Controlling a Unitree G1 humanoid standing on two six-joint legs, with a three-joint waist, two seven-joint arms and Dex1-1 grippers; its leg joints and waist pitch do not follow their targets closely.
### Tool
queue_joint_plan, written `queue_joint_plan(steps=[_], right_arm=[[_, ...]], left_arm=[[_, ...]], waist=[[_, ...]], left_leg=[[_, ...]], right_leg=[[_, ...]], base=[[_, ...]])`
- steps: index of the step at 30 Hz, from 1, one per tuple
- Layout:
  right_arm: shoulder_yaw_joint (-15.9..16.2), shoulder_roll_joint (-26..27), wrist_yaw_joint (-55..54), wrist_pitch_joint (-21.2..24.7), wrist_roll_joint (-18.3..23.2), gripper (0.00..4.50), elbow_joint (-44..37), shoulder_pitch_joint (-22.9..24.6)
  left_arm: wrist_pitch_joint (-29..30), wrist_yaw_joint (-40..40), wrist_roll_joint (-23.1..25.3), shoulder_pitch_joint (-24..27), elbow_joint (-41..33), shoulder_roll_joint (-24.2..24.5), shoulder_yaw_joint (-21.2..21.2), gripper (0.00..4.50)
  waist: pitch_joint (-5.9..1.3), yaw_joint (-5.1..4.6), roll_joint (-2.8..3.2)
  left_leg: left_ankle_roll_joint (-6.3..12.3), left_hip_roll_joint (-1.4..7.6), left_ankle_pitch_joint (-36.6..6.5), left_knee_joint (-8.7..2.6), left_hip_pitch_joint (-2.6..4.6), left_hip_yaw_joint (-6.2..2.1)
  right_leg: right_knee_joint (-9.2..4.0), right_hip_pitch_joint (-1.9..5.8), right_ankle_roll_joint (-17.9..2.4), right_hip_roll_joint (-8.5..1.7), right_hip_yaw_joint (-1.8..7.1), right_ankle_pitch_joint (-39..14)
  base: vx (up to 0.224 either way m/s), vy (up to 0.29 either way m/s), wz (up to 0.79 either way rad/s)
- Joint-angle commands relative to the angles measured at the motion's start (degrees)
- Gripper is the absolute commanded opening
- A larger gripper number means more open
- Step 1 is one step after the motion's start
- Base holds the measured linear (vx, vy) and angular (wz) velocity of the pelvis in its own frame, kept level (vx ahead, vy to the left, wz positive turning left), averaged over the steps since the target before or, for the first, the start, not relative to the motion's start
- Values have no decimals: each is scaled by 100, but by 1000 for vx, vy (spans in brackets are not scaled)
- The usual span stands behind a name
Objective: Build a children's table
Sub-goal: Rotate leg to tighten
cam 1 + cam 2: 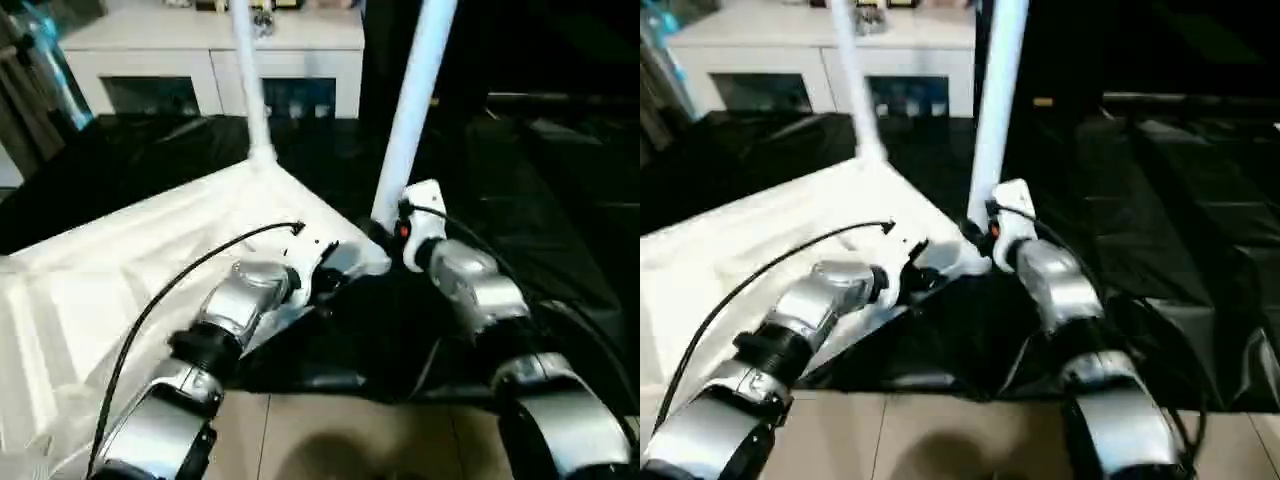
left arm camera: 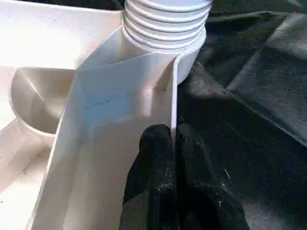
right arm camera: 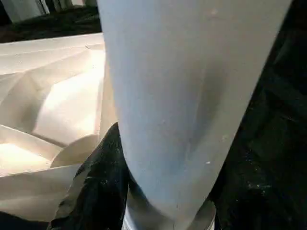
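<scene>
Tabletop [image 1: 150, 270] lies upside down on the black-covered surface [image 1: 560, 200], ribbed underside up. One leg [image 1: 250, 80] stands upright in the far corner socket. Second leg [image 1: 410, 110] stands at the near right corner, tilted slightly, threaded end at the socket [image 2: 165, 24] in the left wrist view; can't tell if it's fully seated

Left claw [image 2: 173, 143] is pressed together on the thin tabletop rim wall just beside that socket, bracing it. Right claw [image 1: 392, 232] wraps the leg's base, fingers [image 3: 96, 187] partly spread around the tube

Risks, my read:
- leg tilt → cross-threads or jams if turned or pushed as is
- left pinch is on a thin edge → may slip, so the tabletop rotates or slides on the slick black sheet
- tall leg with a low grip → tips if let go before it's seated

White cabinet [image 1: 215, 60] behind isn't involved
</scene>
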Motion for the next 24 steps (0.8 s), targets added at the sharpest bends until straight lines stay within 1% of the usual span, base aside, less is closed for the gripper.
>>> queue_joint_plan(steps=[1, 2, 3, 4, 6, 7, 10, 11, 13, 14, 16, 17, 18, 19, 20, 21, 22, 24], right_arm=[[279, 348, 130, 497, -66, 188, 729, 365], [262, 399, 146, 457, -101, 188, 846, 287], [260, 437, 164, 437, -124, 188, 921, 229], [269, 484, 253, 426, -148, 188, 1009, 154], [315, 496, 334, 450, -192, 188, 1061, 111], [347, 493, 395, 467, -213, 188, 1071, 109], [392, 491, 538, 473, -299, 188, 1131, 95], [399, 493, 587, 472, -320, 188, 1150, 88], [441, 485, 705, 490, -350, 188, 1136, 90], [518, 469, 809, 478, -417, 188, 1127, 85], [517, 457, 860, 456, -441, 188, 1141, 63], [495, 437, 916, 446, -434, 188, 1145, 41], [469, 432, 953, 442, -449, 188, 1153, 30], [443, 419, 985, 446, -452, 188, 1159, 14], [422, 414, 1001, 448, -456, 223, 1168, 1], [395, 405, 1025, 430, -456, 223, 1172, -12], [373, 394, 1052, 409, -450, 223, 1174, -29], [329, 374, 1103, 377, -435, 261, 1150, -55]], left_arm=[[-112, 169, -33, -333, -365, -75, 206, 0], [-90, 198, -17, -335, -369, -75, 208, 0], [-95, 203, -6, -338, -360, -54, 210, 0], [-99, 190, 9, -342, -351, 1, 224, 0], [-123, 152, 22, -345, -342, 55, 216, 0], [-138, 116, 21, -344, -337, 74, 203, 0], [-226, -2, 16, -323, -342, 106, 149, 0], [-237, -54, 9, -310, -359, 114, 126, 0], [-247, -153, 4, -275, -416, 132, 74, 0], [-282, -246, -4, -250, -455, 147, 34, 0], [-276, -312, -13, -238, -479, 161, 2, 0], [-281, -342, -13, -241, -482, 173, -15, 0], [-285, -349, -13, -245, -478, 178, -18, 0], [-290, -365, -19, -251, -475, 184, -17, 0], [-292, -376, -24, -256, -470, 188, -15, 0], [-303, -407, -24, -257, -476, 197, -19, 0], [-312, -448, -29, -254, -490, 208, -22, 0], [-326, -518, -36, -236, -538, 226, -28, 0]], waist=[[-284, 35, -42], [-294, 43, -41], [-291, 34, -60], [-280, 33, -36], [-274, 11, -31], [-263, 5, -24], [-259, -19, -7], [-259, -32, -11], [-260, -46, 1], [-263, -58, 12], [-260, -70, 7], [-266, -81, -10], [-265, -79, -2], [-263, -85, -22], [-260, -79, -13], [-256, -80, -9], [-255, -83, -22], [-247, -89, -17]], left_leg=[[188, 155, -2342, -472, 35, -102], [197, 161, -2294, -468, 41, -95], [205, 162, -2270, -472, 25, -96], [197, 165, -2300, -485, 19, -103], [151, 167, -2422, -490, 23, -113], [130, 163, -2528, -489, 45, -107], [84, 165, -2650, -496, 57, -119], [76, 161, -2696, -493, 61, -119], [72, 163, -2728, -497, 60, -125], [68, 169, -2732, -502, 57, -130], [67, 174, -2747, -510, 50, -133], [71, 173, -2735, -507, 53, -127], [75, 175, -2729, -509, 57, -128], [94, 172, -2702, -505, 49, -119], [102, 173, -2698, -504, 58, -117], [102, 175, -2701, -506, 52, -119], [100, 173, -2709, -506, 52, -122], [92, 172, -2755, -507, 56, -125]], right_leg=[[-498, 217, -1016, -230, 162, -2554], [-488, 215, -1050, -240, 174, -2486], [-483, 224, -1061, -236, 172, -2455], [-480, 229, -1052, -233, 165, -2495], [-483, 222, -1032, -234, 159, -2595], [-509, 201, -986, -230, 159, -2724], [-520, 189, -953, -233, 161, -2812], [-529, 184, -939, -234, 160, -2852], [-529, 183, -936, -236, 162, -2858], [-522, 184, -956, -235, 166, -2793], [-507, 186, -1000, -233, 167, -2718], [-504, 186, -1022, -233, 170, -2686], [-503, 185, -1037, -236, 172, -2673], [-507, 188, -1049, -237, 174, -2669], [-509, 183, -1054, -239, 175, -2705], [-508, 183, -1050, -241, 176, -2724], [-514, 183, -1029, -244, 171, -2798], [-529, 174, -988, -248, 169, -2903]], base=[[0, 0, 0], [0, 0, 0], [0, 0, 0], [0, 0, 0], [0, 0, 0], [0, 0, 0], [0, 0, 0], [0, 0, 0], [0, 0, 0], [0, 0, 0], [0, 0, 0], [0, 0, 0], [0, 0, 0], [0, 0, 0], [0, 0, 0], [0, 0, 0], [0, 0, 0], [0, 0, 0]])
